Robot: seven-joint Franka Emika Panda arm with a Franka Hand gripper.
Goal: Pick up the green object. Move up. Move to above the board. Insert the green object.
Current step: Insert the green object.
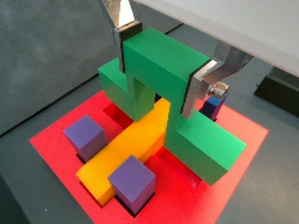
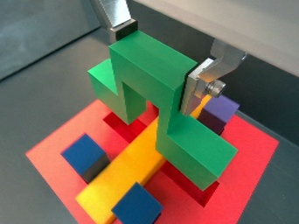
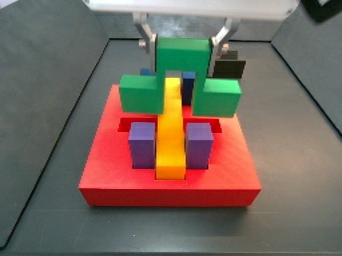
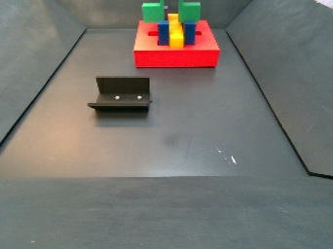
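Dark floor — gripper (image 1: 163, 61) jaws clamped on green object (image 1: 158, 66), astride yellow bar (image 1: 131, 144) — red board (image 1: 52, 144).

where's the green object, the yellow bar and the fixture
green object (image 3: 182, 55): side view, front face of its raised middle cube, gripped by the gripper (image 3: 183, 42).
yellow bar (image 3: 171, 135): side view, top face.
fixture (image 4: 121, 94): side view, upright plate.

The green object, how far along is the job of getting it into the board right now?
Done: the gripper has picked up the green object and carried it over the board. In hand: it straddles the yellow bar, fingers closed on its raised middle cube. Left: whether the legs are fully seated I cannot tell; the gripper has not let go.
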